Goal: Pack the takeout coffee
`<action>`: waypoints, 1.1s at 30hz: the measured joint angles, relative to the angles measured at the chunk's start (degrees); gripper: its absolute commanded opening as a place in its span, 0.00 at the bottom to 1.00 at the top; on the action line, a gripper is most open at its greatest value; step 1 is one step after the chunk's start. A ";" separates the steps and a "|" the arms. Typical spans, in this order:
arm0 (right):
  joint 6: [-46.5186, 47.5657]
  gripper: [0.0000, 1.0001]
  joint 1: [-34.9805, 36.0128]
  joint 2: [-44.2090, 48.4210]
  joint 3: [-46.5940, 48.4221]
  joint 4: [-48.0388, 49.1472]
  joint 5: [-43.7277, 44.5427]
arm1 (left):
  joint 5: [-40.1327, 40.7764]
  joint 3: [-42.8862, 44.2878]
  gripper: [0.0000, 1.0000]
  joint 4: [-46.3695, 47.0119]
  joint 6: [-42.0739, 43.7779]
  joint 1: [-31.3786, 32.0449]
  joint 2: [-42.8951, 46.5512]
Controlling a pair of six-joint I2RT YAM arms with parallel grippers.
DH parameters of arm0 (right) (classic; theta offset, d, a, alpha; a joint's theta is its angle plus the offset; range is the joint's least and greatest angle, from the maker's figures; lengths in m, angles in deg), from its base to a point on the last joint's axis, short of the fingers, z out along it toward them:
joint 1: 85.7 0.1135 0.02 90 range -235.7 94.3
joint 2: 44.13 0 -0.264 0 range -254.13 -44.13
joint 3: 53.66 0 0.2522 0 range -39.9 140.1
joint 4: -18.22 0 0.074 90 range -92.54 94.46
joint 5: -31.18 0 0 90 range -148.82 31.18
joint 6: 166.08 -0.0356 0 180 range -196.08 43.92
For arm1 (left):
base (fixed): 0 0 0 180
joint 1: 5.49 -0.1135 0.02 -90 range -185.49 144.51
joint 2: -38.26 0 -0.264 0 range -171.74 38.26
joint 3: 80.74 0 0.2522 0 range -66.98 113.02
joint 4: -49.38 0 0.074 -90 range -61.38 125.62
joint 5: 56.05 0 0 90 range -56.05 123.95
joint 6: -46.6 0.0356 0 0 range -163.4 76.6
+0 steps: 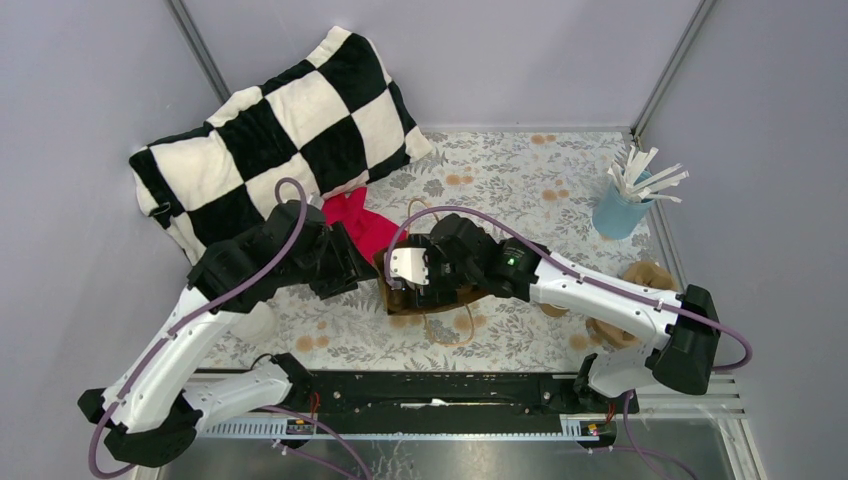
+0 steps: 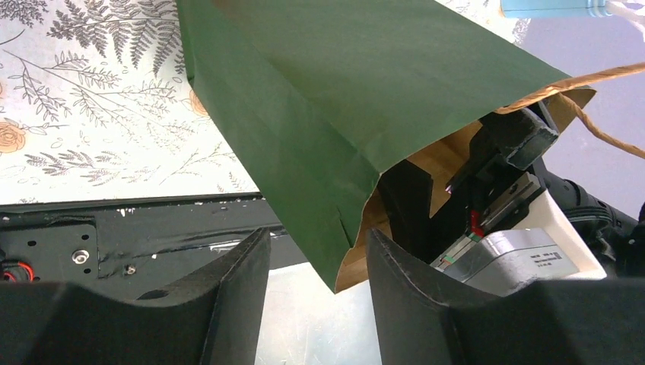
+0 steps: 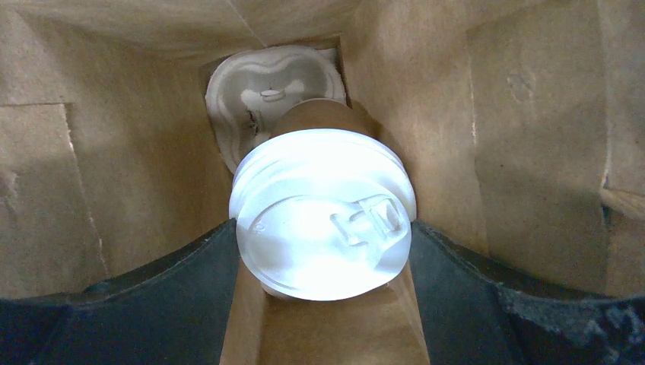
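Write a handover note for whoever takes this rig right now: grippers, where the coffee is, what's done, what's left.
Left gripper: open, astride one wall of the green paper bag with brown inside.
Right gripper: inside the bag, shut on the small brown paper cup with white plastic lid.
Done: cup is in the bag, near a pale moulded piece at its bottom.
Left: probably set it down, release, withdraw the right arm.
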 measured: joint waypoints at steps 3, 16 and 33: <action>0.02 0.72 0.00 0.11 0.02 0.00 0.00 | -0.07 -0.46 0.53 0.87 0.24 0.11 -0.15; 0.52 0.71 -0.63 0.11 0.04 -0.76 -0.04 | 7.52 5.66 0.15 -0.04 5.68 6.25 -13.66; 4.94 0.70 -0.85 3.45 1.55 -9.84 1.75 | 26.34 -0.50 0.03 8.00 15.15 20.76 -10.10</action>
